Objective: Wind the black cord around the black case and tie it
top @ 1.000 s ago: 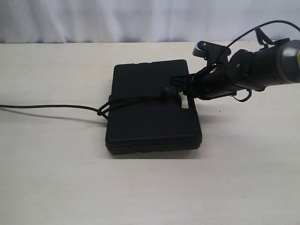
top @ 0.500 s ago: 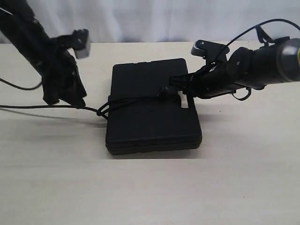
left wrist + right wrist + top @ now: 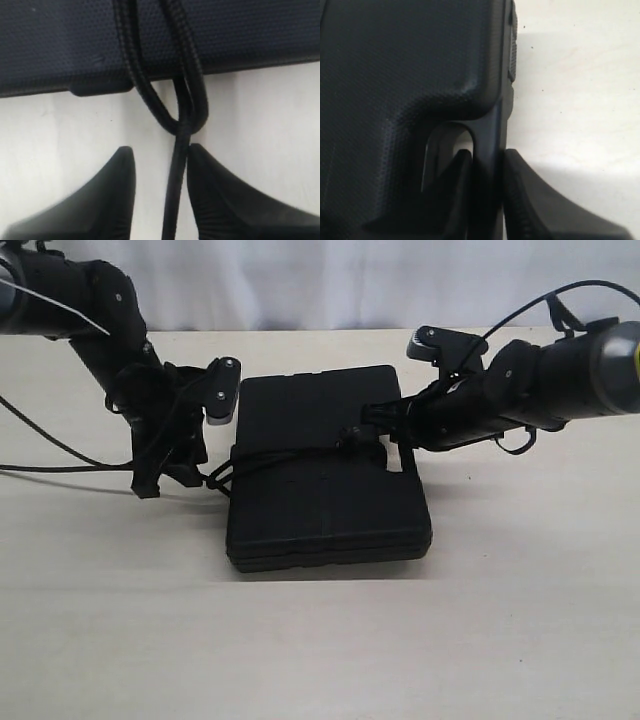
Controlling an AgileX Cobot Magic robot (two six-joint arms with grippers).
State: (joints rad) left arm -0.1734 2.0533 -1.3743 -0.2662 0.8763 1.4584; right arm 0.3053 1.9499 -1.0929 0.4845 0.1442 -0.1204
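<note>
Spread a little, the left gripper's jaws stand on either side of the black cord; the strand runs close along one finger and bare table shows between it and the other. Pressed together, the right gripper's jaws pinch the handle bar of the black case, one finger inside the handle cut-out and one outside the edge.

A pale wooden table carries everything, with a white curtain hanging behind it. The case lies flat near the middle, lid up and closed, so its contents are hidden. Its handle edge faces the right arm. The cord crosses the lid from the handle side to the opposite edge. Just off that edge its strands meet in a loop. From there a single strand leads between the left fingers, and a tail trails away across the table.
</note>
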